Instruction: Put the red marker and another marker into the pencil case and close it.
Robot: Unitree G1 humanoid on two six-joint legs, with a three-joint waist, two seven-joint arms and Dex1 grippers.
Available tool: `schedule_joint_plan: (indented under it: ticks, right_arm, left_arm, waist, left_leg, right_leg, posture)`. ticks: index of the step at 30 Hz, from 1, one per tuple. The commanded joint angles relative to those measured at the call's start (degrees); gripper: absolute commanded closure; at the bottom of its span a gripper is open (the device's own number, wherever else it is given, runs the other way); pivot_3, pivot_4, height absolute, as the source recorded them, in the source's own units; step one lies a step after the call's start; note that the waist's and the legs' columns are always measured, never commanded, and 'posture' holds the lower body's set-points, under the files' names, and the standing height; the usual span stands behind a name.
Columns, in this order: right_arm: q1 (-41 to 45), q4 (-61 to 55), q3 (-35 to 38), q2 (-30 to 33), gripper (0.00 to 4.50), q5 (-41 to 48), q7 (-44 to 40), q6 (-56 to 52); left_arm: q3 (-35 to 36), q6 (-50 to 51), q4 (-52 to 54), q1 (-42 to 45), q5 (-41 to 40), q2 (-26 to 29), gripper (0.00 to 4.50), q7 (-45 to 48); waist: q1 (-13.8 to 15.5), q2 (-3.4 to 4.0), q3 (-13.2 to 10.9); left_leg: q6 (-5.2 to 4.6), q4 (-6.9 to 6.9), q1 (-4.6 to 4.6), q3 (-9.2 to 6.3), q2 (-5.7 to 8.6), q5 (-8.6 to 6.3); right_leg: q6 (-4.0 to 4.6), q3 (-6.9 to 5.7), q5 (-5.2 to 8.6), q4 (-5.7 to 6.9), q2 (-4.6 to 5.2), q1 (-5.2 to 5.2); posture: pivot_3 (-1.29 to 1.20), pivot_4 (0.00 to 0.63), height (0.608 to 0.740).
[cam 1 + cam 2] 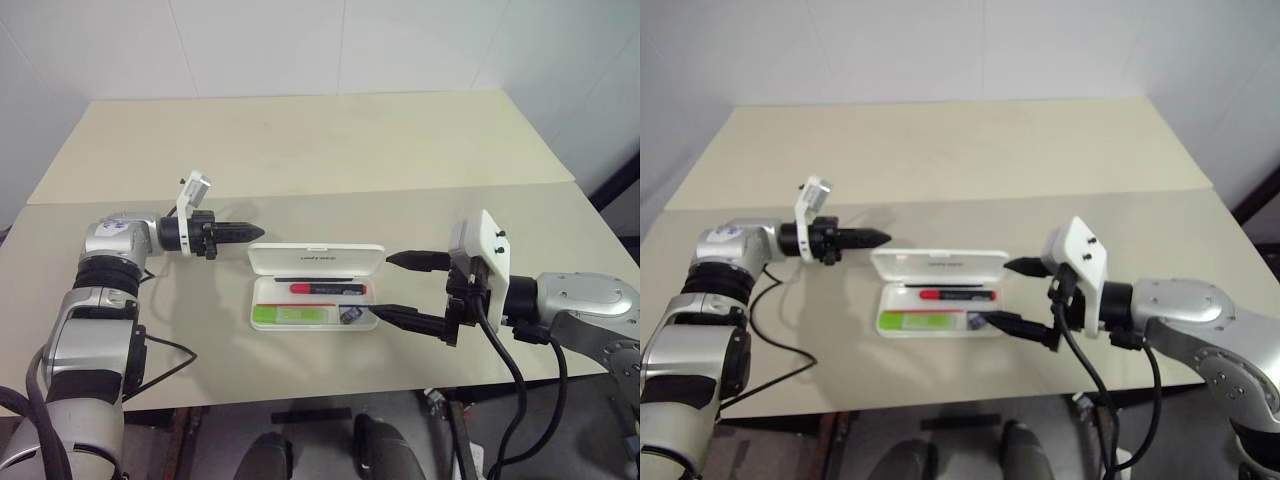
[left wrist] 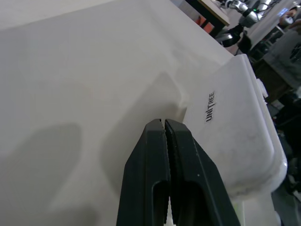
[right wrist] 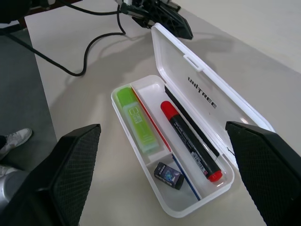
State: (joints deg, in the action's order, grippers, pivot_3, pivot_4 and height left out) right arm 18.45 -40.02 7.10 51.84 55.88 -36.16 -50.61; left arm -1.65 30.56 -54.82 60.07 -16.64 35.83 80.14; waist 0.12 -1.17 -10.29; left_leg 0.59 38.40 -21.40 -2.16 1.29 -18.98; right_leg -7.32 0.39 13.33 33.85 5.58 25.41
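Right wrist view is showing the thick red marker (image 3: 190,142) and chunky lime-green highlighter (image 3: 136,118) lying inside the open white plastic pencil case (image 3: 214,115), between the wide-open right gripper (image 1: 408,289) and the empty, closed left gripper (image 1: 243,230) nearing the raised lid, likely to close it.

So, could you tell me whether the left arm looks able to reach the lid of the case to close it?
Probably yes. The left end effector, shut, sits just behind the raised lid at its left corner, with only bare table between them. The right end effector stands open off the case's other end, clear of the lid.
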Motion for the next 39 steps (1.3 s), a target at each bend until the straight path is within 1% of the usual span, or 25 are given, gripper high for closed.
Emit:
schedule_joint_plan:
  ticks: [1,5,7,11,16,21,25,32,39]
  right_arm:
    - [-1.58,-0.49,2.07,-0.95,0.0,-1.67,-2.16,4.1]
    - [-6.73,-1.37,2.71,-2.99,0.0,-3.99,-3.77,8.83]
    - [-7.93,-1.4,3.03,-3.81,0.0,-4.58,-4.27,10.45]
    - [-10.32,0.12,2.37,-3.69,0.0,-7.88,-6.79,13.68]
    - [-11.34,1.75,2.32,-3.65,0.0,-10.42,-8.55,15.68]
    - [-11.08,2.6,2.7,-3.78,0.0,-11.26,-9.29,16.42]
    - [-11.13,3.05,2.03,-3.91,0.0,-12.22,-9.77,17.04]
    - [-10.51,3.57,1.9,-4.19,0.0,-12.65,-9.99,17.12]
    - [-10.39,3.48,1.62,-4.92,0.0,-13.25,-9.95,17.2]
  left_arm:
    - [0.19,-0.81,0.29,1.88,0.9,0.04,4.45,1.83]
    - [-0.66,0.0,1.71,1.57,1.82,-0.64,4.45,3.74]
    - [-0.86,0.2,2.07,1.56,2.04,-0.85,4.45,4.17]
    - [-1.48,0.16,2.92,1.68,2.5,-1.29,4.45,5.3]
    - [-2.32,1.02,5.48,1.06,2.65,-1.31,4.45,6.93]
    - [-4.11,3.21,12.12,-1.45,2.08,-0.47,4.45,9.12]
    - [-5.31,5.36,16.35,-3.14,1.36,0.83,4.45,10.48]
    - [-10.49,7.98,23.99,-6.42,-2.16,5.85,4.45,12.36]
    - [-12.48,11.03,30.69,-8.75,-4.78,8.11,4.45,12.36]
  waist:
    - [-0.07,0.0,0.0]
    - [-0.01,-0.03,-0.01]
    - [0.01,-0.04,-0.01]
    - [0.0,-0.05,-0.01]
    - [-0.01,-0.06,-0.02]
    - [-0.01,-0.08,-0.03]
    - [-0.12,-0.08,-0.03]
    - [-0.13,-0.08,-0.03]
    - [-0.01,-0.08,-0.03]
  left_leg:
    - [0.0,0.0,0.01,0.0,0.0,0.0]
    - [0.0,0.05,0.0,-0.01,0.0,0.0]
    - [0.0,0.09,-0.01,-0.01,0.01,0.0]
    - [-0.02,0.23,-0.02,-0.01,0.01,-0.01]
    - [-0.05,0.42,-0.02,-0.04,0.01,-0.03]
    - [-0.06,0.49,-0.01,-0.12,0.01,-0.03]
    - [-0.06,0.49,0.0,-0.14,0.01,-0.04]
    - [-0.06,0.49,0.01,-0.18,0.0,-0.04]
    - [-0.06,0.53,0.01,-0.23,0.01,-0.04]
  right_leg:
    - [0.0,0.0,0.0,0.01,0.0,0.0]
    - [0.0,0.0,0.0,0.03,0.0,0.0]
    - [-0.01,0.01,-0.01,0.03,0.01,0.0]
    - [-0.04,0.02,-0.03,0.06,0.01,-0.03]
    - [-0.07,0.02,-0.04,0.13,0.0,-0.1]
    - [-0.07,0.02,-0.04,0.16,0.0,-0.16]
    - [-0.08,0.03,-0.04,0.15,-0.01,-0.18]
    - [-0.07,0.03,-0.04,0.15,-0.01,-0.19]
    - [-0.07,0.03,-0.04,0.13,0.0,-0.26]
  posture:
    - [0.0,0.15,0.74]
    - [0.0,0.15,0.74]
    - [0.0,0.15,0.74]
    - [0.0,0.15,0.74]
    - [0.0,0.15,0.74]
    - [0.0,0.15,0.74]
    - [0.0,0.15,0.74]
    - [0.0,0.15,0.74]
    - [0.0,0.15,0.74]
